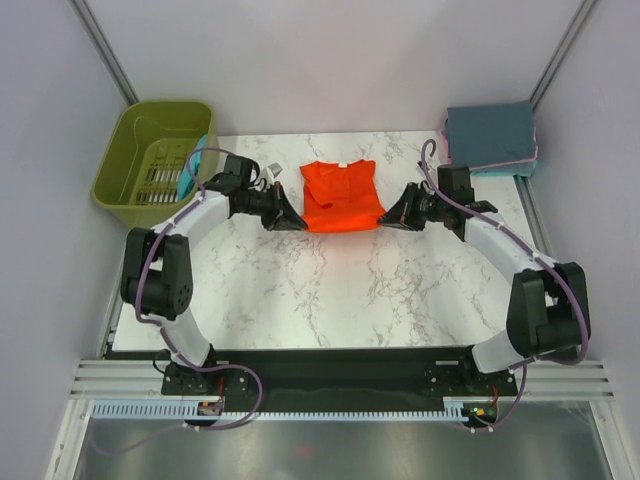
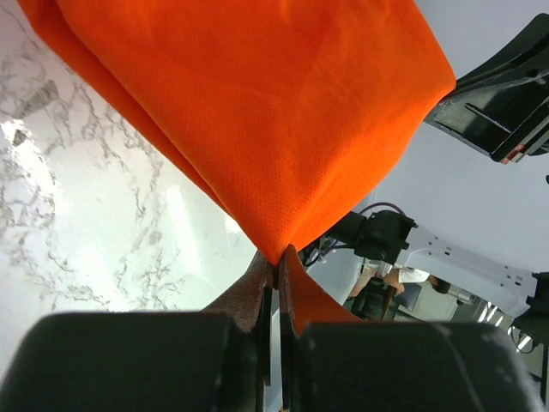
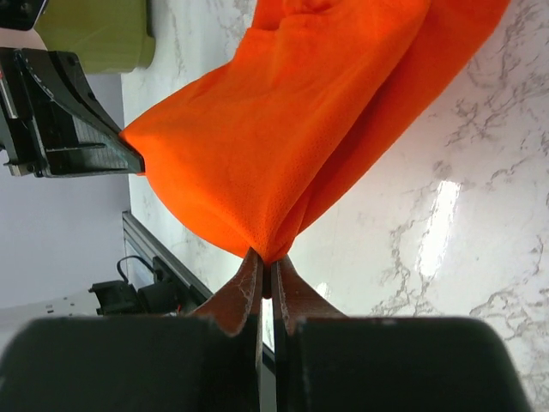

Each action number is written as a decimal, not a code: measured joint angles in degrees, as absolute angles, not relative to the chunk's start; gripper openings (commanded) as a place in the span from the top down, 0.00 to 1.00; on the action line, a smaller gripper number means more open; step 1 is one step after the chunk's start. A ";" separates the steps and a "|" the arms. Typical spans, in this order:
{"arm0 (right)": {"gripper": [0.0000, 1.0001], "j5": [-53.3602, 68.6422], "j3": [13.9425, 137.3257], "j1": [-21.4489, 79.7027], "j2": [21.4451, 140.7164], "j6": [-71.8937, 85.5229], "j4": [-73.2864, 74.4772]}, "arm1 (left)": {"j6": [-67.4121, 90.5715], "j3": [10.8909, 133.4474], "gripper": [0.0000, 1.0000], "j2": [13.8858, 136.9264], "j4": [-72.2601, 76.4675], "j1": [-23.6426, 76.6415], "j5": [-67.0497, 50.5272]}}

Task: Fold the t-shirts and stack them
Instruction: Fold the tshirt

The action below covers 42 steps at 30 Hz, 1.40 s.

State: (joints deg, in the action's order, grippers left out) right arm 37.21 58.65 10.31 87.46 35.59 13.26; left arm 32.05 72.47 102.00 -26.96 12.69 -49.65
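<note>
The bright orange-red t-shirt [image 1: 340, 195] lies partly folded at the back middle of the marble table [image 1: 330, 290]. My left gripper [image 1: 300, 222] is shut on its near left corner, seen in the left wrist view [image 2: 279, 256] with the cloth [image 2: 274, 112] stretched away from the fingertips. My right gripper [image 1: 385, 218] is shut on its near right corner, seen in the right wrist view [image 3: 268, 259] under the cloth [image 3: 283, 129]. A stack of folded slate-blue and pink shirts [image 1: 490, 138] sits at the back right corner. A teal shirt [image 1: 190, 175] hangs at the basket's edge.
An olive-green plastic basket [image 1: 150, 150] stands off the table's back left corner. The enclosure walls rise on both sides, and a metal rail runs along the near edge by the arm bases.
</note>
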 measured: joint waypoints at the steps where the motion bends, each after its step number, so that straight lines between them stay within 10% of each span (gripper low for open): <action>1: 1.00 37.23 58.54 10.35 85.78 35.20 14.28 | 32.05 71.99 0.98 100.92 -27.07 12.73 -49.65; 14: 1.00 37.19 64.34 10.35 86.24 34.33 15.94 | 31.92 76.93 0.98 96.40 -30.33 12.88 -48.38; 29: 1.00 36.05 83.66 9.23 113.54 35.20 8.58 | 27.64 101.36 0.98 121.49 -31.44 10.87 -42.68; 31: 1.00 35.88 86.43 9.13 116.36 35.24 8.25 | 26.89 105.69 0.82 124.51 -31.27 10.90 -41.23; 35: 0.41 34.41 91.07 9.02 120.20 35.33 7.35 | 24.32 115.72 0.26 130.06 -31.14 11.05 -37.36; 42: 0.24 32.21 96.51 8.62 120.70 31.40 6.13 | 20.43 123.35 0.20 131.09 -30.50 11.73 -31.62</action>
State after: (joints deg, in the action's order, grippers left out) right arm 32.21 96.51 8.62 120.70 31.40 6.13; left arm 20.43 123.35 131.09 -30.50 11.73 -31.62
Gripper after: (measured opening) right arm 0.763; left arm 0.804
